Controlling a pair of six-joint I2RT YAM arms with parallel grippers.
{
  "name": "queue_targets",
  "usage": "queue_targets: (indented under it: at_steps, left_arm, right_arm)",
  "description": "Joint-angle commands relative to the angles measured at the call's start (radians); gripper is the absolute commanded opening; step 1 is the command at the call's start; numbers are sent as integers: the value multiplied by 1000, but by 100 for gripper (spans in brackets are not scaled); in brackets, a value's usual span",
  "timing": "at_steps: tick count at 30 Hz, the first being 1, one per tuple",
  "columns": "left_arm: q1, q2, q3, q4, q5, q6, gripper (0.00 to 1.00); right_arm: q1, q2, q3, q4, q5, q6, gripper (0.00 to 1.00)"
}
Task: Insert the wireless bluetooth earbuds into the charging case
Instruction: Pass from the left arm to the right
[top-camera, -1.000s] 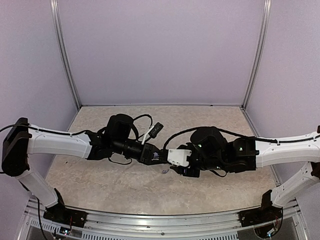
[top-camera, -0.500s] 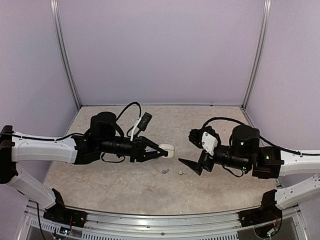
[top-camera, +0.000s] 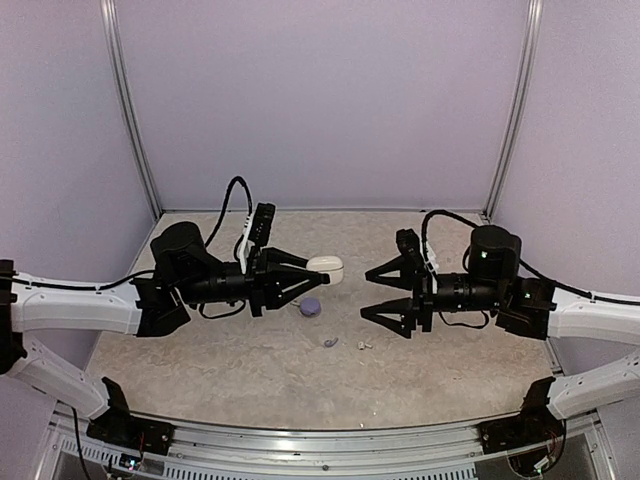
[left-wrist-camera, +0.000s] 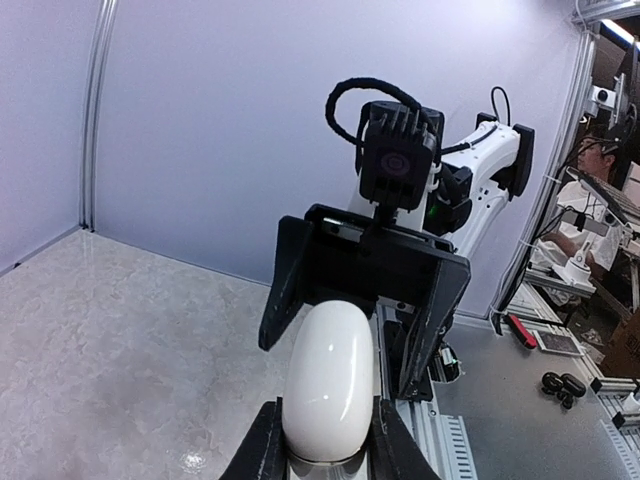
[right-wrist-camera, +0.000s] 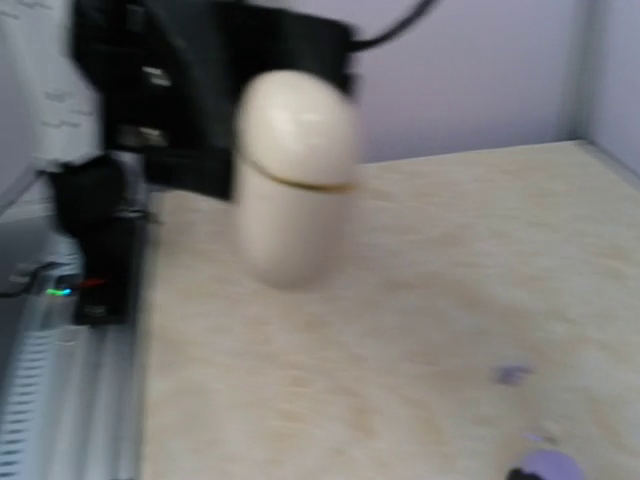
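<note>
Right, starting at the left: the left gripper (top-camera: 312, 274) is clenched on the white charging case (top-camera: 325, 266), lifted clear of the bench (top-camera: 200, 370). The case's long axis runs out along the gripper's own line, with its rounded end aimed at the opposing arm. The right wrist view is smeared, but a seam across the case suggests the lid is shut, though I wouldn't swear to it.

Just below the white charging case on the near side, a small purple case (top-camera: 311, 306) sits on the bench. Nearer the arm bases again lie the lilac earbud (top-camera: 330, 342) and, just to its right, the white earbud (top-camera: 363, 345), close together but apart. Neither is in any case yet.

Further right of the white charging case, the right gripper (top-camera: 365, 294) is released, jaws spread wide and holding nothing, facing the case head-on. Both buds lie down and to the near side of it, and it looks the nearer and freer arm for the pick.
</note>
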Motion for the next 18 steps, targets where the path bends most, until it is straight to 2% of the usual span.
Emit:
queue_targets:
  at_steps: [1,6,15,18]
  left_arm:
    - [-32,31,5,97,-17,51,6]
    - [-73,56,25,108,-42,105,6]
    - [-90,95,39,170,-59,84,5]
    - [-91,108,46,187,-64,74,4]
  right_arm:
    - [-5,40,26,113,-194,110,75]
    - [-6,83,34,196,-233,171,63]
    - [-5,122,43,259,-250,198,52]
    - [-5,126,41,274,-248,200,44]
